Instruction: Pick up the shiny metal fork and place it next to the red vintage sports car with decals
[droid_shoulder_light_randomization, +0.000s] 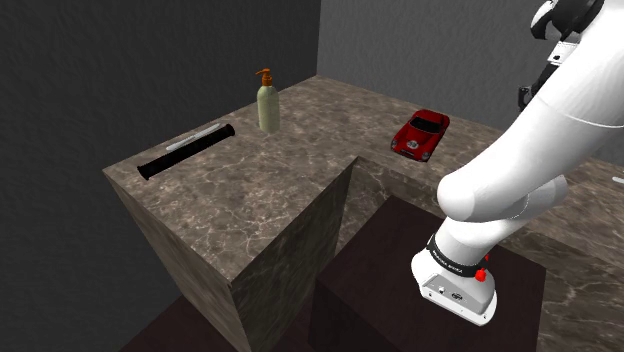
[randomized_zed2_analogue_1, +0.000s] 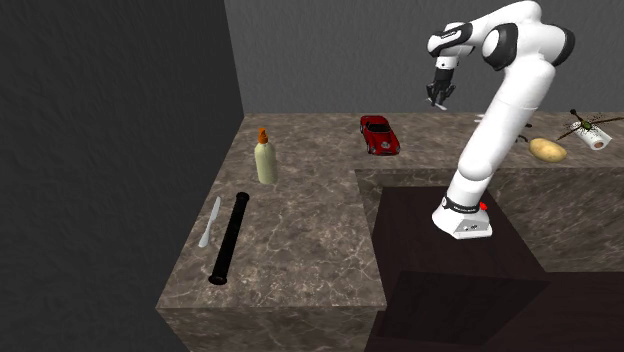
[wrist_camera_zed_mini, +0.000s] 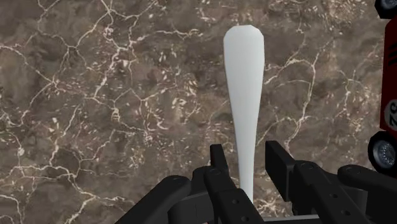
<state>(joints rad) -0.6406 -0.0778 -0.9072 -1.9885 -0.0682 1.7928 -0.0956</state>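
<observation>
Black two-finger gripper (wrist_camera_zed_mini: 248, 151), jaws open, hovers over a white utensil handle (wrist_camera_zed_mini: 243, 83) on the brown marble counter (wrist_camera_zed_mini: 114, 95) beside a red sports car (randomized_zed2_analogue_1: 379, 133); off-centre closing could flick it away.

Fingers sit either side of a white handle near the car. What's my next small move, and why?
Likely ease straight down, then close. The gripper is open, its fingers straddling the white handle without touching it, and the handle lies on the marble counter near the red car. Whether it is the fork's, I cannot tell.
</observation>
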